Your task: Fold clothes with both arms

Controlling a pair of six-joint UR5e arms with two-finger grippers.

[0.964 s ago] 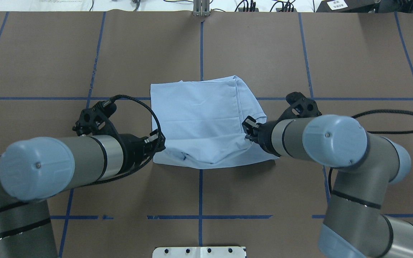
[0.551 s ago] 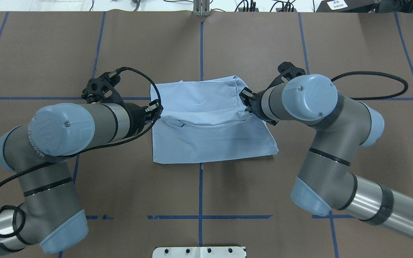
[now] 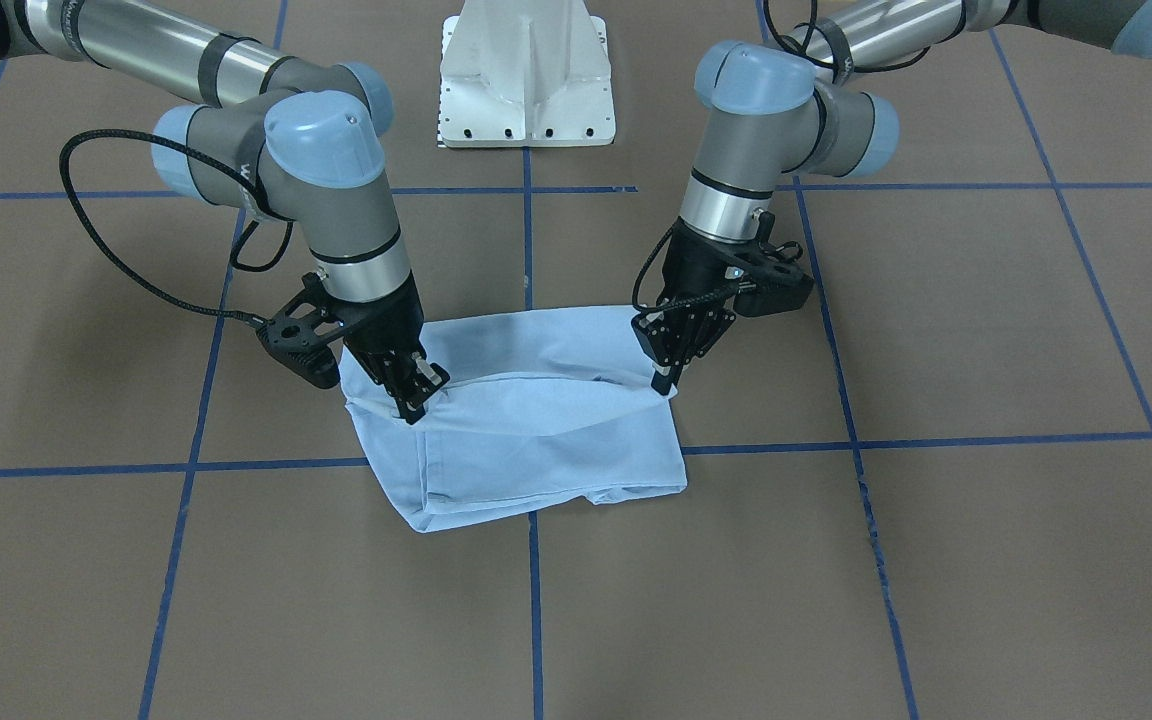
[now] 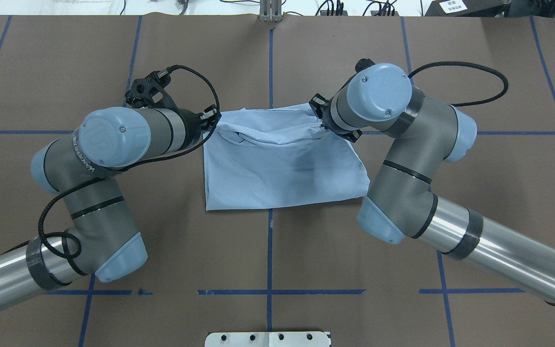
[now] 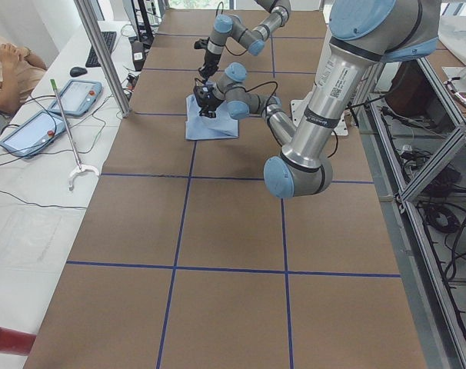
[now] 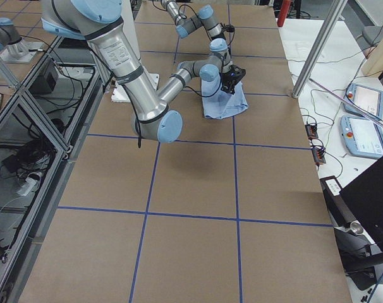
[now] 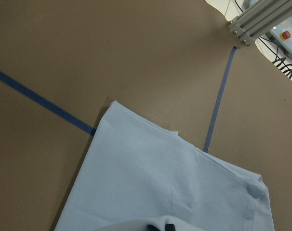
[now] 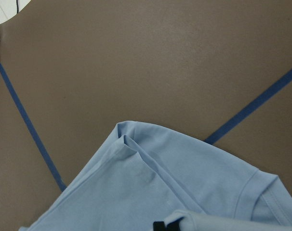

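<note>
The light blue T-shirt lies folded on the brown table, and its print and neck label are hidden. My left gripper is shut on the shirt's left corner. My right gripper is shut on its right corner. Together they hold the raised edge as a sagging band over the shirt's far part. In the front view the left gripper is on the right and the right gripper on the left, both low over the shirt. Each wrist view shows the cloth below a pinched fold.
Blue tape lines divide the brown table cover. The white pedestal base stands on the robot's side. A metal post and cables sit at the far edge. A person and tablets are beside the table.
Both grippers moved away from the robot toward the far edge. They carried the shirt's near edge up and over the rest of it. The arms stretched forward.
</note>
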